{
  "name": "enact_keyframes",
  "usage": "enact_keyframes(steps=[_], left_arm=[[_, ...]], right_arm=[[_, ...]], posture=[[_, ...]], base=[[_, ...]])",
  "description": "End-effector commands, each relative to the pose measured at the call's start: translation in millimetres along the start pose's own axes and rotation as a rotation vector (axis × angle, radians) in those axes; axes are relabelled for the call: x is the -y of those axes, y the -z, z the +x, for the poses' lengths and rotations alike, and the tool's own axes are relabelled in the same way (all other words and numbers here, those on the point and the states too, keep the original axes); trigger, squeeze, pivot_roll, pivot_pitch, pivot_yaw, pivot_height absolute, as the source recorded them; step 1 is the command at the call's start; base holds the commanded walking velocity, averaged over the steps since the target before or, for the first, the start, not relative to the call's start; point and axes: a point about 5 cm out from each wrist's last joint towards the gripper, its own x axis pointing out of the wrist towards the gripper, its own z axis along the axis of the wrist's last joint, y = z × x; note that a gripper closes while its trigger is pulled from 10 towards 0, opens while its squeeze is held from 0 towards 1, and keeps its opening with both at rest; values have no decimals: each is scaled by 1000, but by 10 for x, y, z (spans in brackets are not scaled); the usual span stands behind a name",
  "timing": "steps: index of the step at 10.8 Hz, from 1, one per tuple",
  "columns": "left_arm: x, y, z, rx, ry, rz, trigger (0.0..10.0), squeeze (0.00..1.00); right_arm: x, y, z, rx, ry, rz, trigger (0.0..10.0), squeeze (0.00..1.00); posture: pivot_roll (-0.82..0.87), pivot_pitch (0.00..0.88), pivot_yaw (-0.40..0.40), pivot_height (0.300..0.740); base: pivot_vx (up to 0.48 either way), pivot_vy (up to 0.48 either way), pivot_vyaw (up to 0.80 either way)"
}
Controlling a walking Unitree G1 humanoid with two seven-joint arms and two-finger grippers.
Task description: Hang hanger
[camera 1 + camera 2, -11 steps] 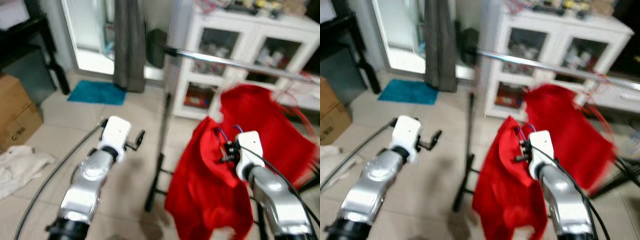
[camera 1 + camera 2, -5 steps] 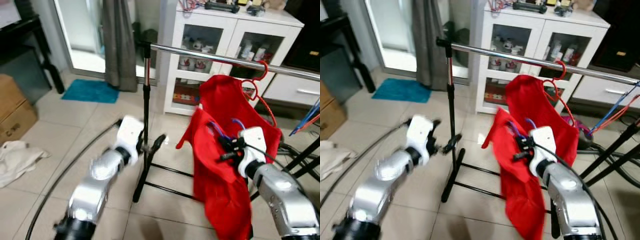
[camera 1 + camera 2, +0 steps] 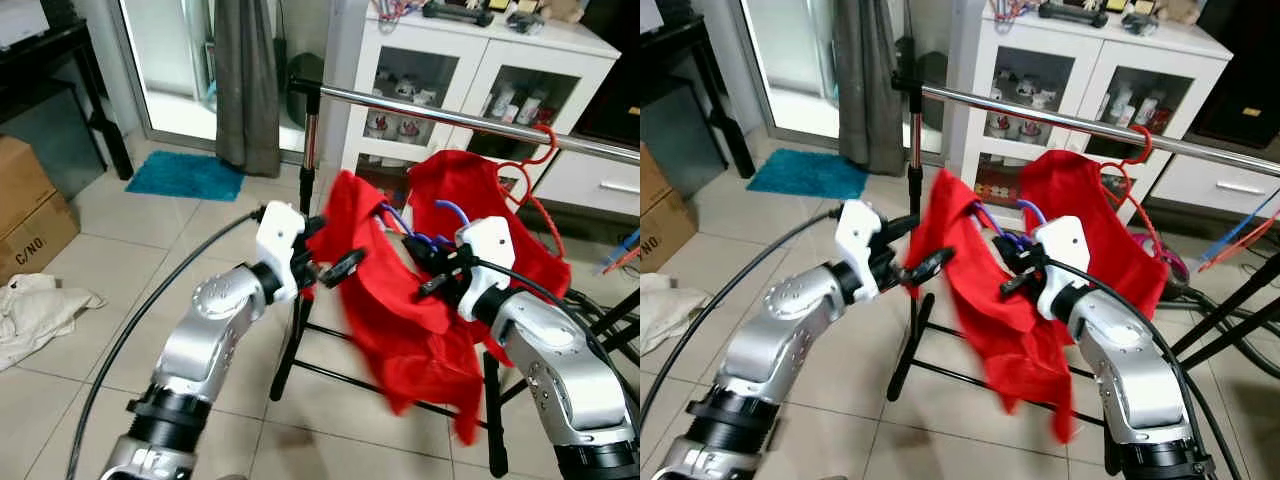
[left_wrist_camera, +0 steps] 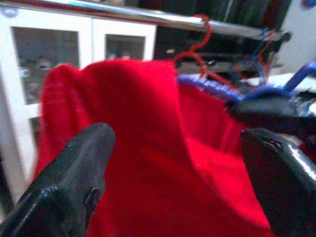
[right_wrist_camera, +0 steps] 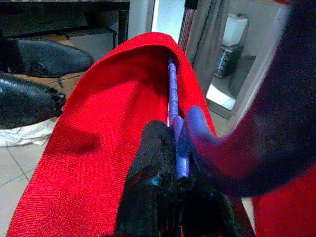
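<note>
Red cloth (image 3: pixel 400 300), draped over a blue hanger (image 5: pixel 173 106), held below and in front of the steel rail (image 3: pixel 470 118). Right claw (image 3: pixel 432 270): fingers clamped together on the blue hanger near its neck, below the rail's middle. Left claw (image 3: pixel 330 262): fingers (image 4: pixel 74 182) spread apart, one to either side of the cloth's edge nearest the rail's upright post (image 3: pixel 305 215), not closed on it. Red hanger (image 3: pixel 530 170): hooked on the rail, carrying a second red garment (image 3: pixel 470 195) behind the held cloth. White cabinet (image 3: pixel 480 80) with glass doors behind the rail. Grey curtain (image 3: pixel 247 80) and teal mat (image 3: pixel 188 176) beyond the post; cardboard box (image 3: pixel 30 210) and crumpled white cloth (image 3: pixel 35 315) on the tiled floor (image 3: pixel 140 250), well apart from the rail.
</note>
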Motion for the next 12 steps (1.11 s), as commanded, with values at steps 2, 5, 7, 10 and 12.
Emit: enact_keyframes(steps=[2, 5, 7, 10, 12], left_arm=[[88, -116, 29, 46, 103, -26, 10000, 0], [-179, 26, 135, -53, -100, 56, 3725, 0], [-208, -62, 183, -19, -93, 46, 0, 0], [-176, -29, 203, -9, -106, 42, 0, 0], [-194, -32, 190, -8, -113, 42, 0, 0]], right_arm=[[18, -76, -5, 8, -3, -54, 10000, 0], [-20, -131, 7, 30, -36, -59, 10000, 0], [-25, -157, 22, 37, -42, -67, 10000, 0], [-12, -128, 6, 19, -45, -70, 10000, 0], [-13, -122, 10, 17, -50, -71, 10000, 0]], posture=[[15, 0, -57, 740], [20, 0, -60, 740], [21, 0, -56, 740], [26, 0, -75, 740], [30, 0, -79, 740]], base=[[0, 0, 0], [0, 0, 0], [0, 0, 0], [0, 0, 0], [0, 0, 0]])
